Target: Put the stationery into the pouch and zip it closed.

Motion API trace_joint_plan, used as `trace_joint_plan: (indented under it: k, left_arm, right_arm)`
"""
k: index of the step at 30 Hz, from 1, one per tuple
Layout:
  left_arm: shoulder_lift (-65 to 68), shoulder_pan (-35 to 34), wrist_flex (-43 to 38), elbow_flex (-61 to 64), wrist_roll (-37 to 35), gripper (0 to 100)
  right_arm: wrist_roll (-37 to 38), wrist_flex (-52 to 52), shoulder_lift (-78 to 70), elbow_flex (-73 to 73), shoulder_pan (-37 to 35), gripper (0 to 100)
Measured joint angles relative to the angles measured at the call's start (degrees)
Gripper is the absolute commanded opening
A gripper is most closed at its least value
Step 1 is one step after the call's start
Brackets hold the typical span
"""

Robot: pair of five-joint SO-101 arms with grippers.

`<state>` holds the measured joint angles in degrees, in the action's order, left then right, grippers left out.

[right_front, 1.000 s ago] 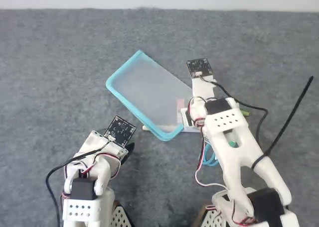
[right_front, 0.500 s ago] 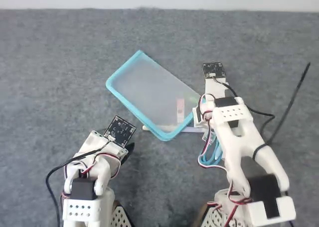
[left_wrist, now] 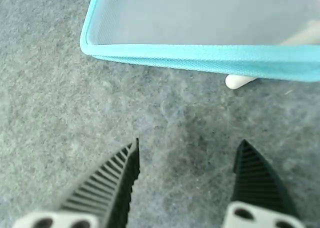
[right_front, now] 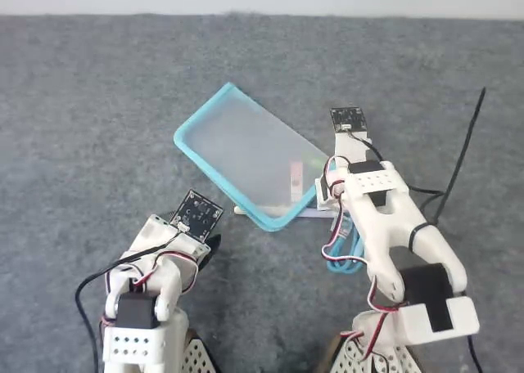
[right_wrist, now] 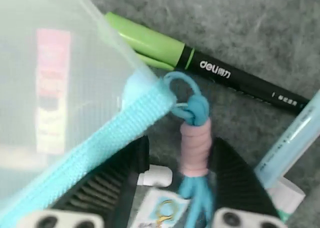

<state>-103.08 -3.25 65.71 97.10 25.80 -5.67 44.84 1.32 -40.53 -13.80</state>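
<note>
At the near side of the worktop (right_front: 98, 103), left claw (left_wrist: 190, 144) hangs released, jaws spread wide over bare grey felt, nothing between them. Just past it at 12 o'clock, a white pen end (left_wrist: 239, 81) pokes out from under the pouch (left_wrist: 200, 58) hem. Pouch lies flat mid-worktop, long axis 10 to 4 o'clock in the high view; left claw sits apart from it at its 7 o'clock.

Right claw (right_wrist: 181, 143) is at the pouch's 4 o'clock corner, jaws straddling the zip pull (right_wrist: 195, 133), a pink-and-teal tassel. A gap shows on one side, so released, not clamped. Beyond the pull, a green-and-black pen (right_wrist: 210, 63) and a pale blue pen (right_wrist: 292, 138) lie on the felt, outside the pouch. A pink-labelled item (right_wrist: 50, 88) shows through the pouch wall; can't tell if it's inside or underneath.

Handling, my read: pouch is light, thin and floppy, so it will likely slide on felt and buckle if pushed. Pull is small and soft. Take it at the pink wrap, and pin the far hem with the other claw before tugging. Pens look stiff, light and prone to rolling; grip mid-barrel.

Versus 1 s ago: right arm has swung, wrist shifted slightly toward 3 o'clock. Pouch and left arm unchanged.
</note>
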Motion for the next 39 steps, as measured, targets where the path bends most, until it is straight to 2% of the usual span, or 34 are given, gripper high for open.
trace_joint_plan:
  k: [3,11,17,23,28,33,39]
  left_arm:
    - [0.0,0.0,0.0,0.0,0.0,29]
    - [0.0,0.0,0.0,0.0,0.0,29]
    - [0.0,0.0,0.0,0.0,0.0,29]
    - [0.0,0.0,0.0,0.0,0.0,29]
    - [0.0,0.0,0.0,0.0,0.0,29]
    - [0.0,-0.1,0.0,0.0,0.0,29]
    - [0.0,-0.1,0.0,0.0,0.0,29]
  right_arm:
    - [0.0,0.0,0.0,0.0,0.5,1.9]
    - [0.0,0.0,-0.1,0.0,4.7,1.3]
    - [3.6,3.3,-0.1,0.8,5.5,13.6]
    - [4.0,6.2,-0.1,1.8,5.5,13.8]
    - [4.2,6.2,-0.1,1.8,5.5,0.6]
    - [8.8,6.2,-0.1,1.8,5.6,0.7]
    - [9.8,8.3,-0.1,2.2,5.6,0.7]
